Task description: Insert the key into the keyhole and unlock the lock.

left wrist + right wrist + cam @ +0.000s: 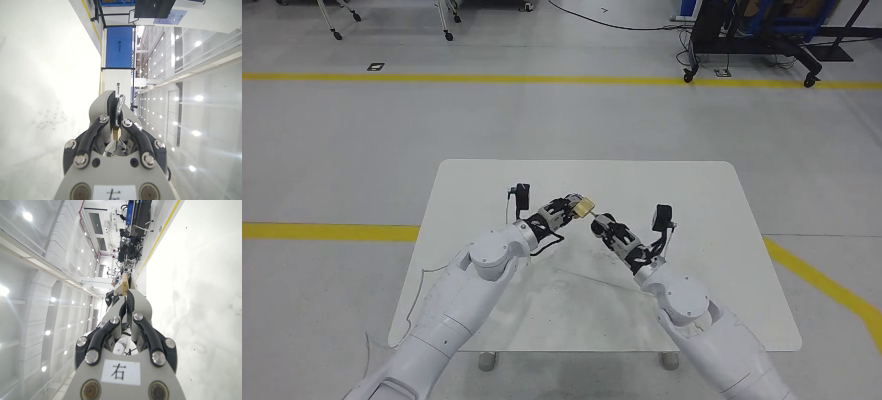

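Left gripper (118, 113) is clamped on the brass lock (585, 207), held in the air over mid tabletop (692, 200), while right gripper (126, 303) pinches the key (125, 297), tip right at the lock's end.

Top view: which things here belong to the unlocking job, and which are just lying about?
Job: padlock in left claw; key, mostly hidden, in right claw; table.
Lying about: black cart, castor legs, yellow floor lines beyond the table.
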Controlling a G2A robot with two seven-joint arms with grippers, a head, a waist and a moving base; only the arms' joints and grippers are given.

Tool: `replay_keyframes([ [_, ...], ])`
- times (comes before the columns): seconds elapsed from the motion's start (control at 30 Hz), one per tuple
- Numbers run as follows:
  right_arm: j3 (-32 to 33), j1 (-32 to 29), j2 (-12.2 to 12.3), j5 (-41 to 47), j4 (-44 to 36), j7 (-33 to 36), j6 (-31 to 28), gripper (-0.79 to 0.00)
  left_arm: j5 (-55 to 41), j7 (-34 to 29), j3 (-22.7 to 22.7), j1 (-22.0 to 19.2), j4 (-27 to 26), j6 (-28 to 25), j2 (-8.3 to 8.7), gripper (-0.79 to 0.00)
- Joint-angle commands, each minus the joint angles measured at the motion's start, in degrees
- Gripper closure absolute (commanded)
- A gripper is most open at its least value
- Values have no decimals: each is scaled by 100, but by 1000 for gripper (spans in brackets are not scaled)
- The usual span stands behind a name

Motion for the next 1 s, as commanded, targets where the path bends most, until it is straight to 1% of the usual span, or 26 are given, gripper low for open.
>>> replay_keyframes([
  [0.0,-4,-17,-9,-162,-44,-115,89,0,76,-18,-4,7,-15,-9,1,0],
  [0.2,-74,5,-59,-502,-88,-308,330,0,234,-127,-18,28,-48,-48,0,0],
  [0.47,-83,37,-118,-627,-131,-330,413,0,395,-266,-45,36,-50,-122,-1,0],
  [0.5,-76,32,-126,-577,-144,-302,390,-563,399,-275,-51,39,-46,-129,-2,0],
  [0.53,-63,27,-132,-552,-149,-284,370,-785,403,-278,-57,40,-46,-137,-5,0],
  [0.87,-52,23,-136,-546,-153,-280,362,-785,486,-27,-226,95,-87,-342,-9,0],
  [0.97,-52,23,-136,-546,-153,-280,362,-785,525,28,-276,126,-120,-472,-8,0],
])
